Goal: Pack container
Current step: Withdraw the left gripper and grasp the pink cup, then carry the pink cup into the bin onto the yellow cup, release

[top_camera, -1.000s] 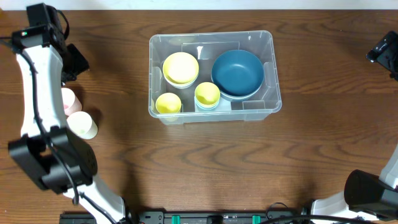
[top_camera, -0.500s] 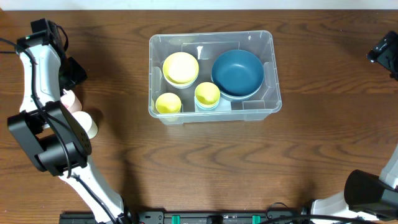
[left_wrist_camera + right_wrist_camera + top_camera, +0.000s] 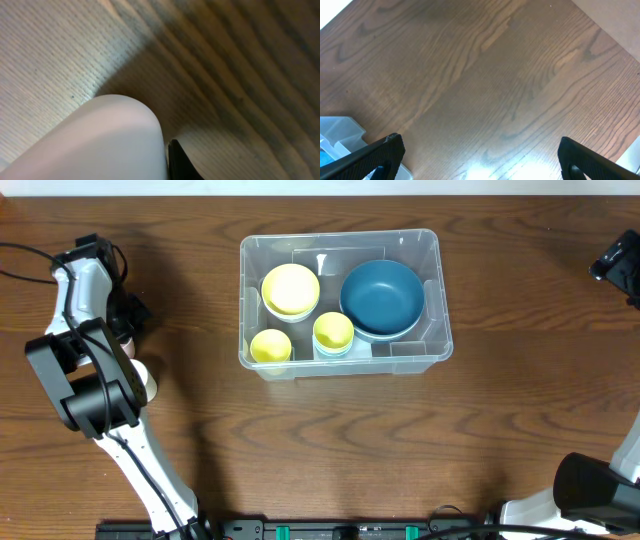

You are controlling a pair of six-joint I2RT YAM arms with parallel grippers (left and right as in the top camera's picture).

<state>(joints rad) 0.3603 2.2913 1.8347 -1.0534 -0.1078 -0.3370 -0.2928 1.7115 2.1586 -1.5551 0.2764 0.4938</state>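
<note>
Clearly, the container [image 3: 405,355] sits on the table [image 3: 330,450] at upper centre of the overhead view, open-topped. Inside I see a yellow bowl [image 3: 290,288] at upper left, a large blue bowl [image 3: 382,298] at right, a small yellow cup [image 3: 270,346] in the lower left corner and another yellow cup [image 3: 333,330] nested on a teal one beside the blue bowl.

At far left, well apart from the container, my left arm [image 3: 72,305] covers most of a white cup [image 3: 146,378]. The left pincer [image 3: 128,322] is pressed together; close up, one dark fingertip [image 3: 181,162] lies just beside a pale rounded surface [image 3: 100,140], and I cannot tell whether it pinches anything. The right pincer [image 3: 482,155] is spread wide over bare table.
</note>
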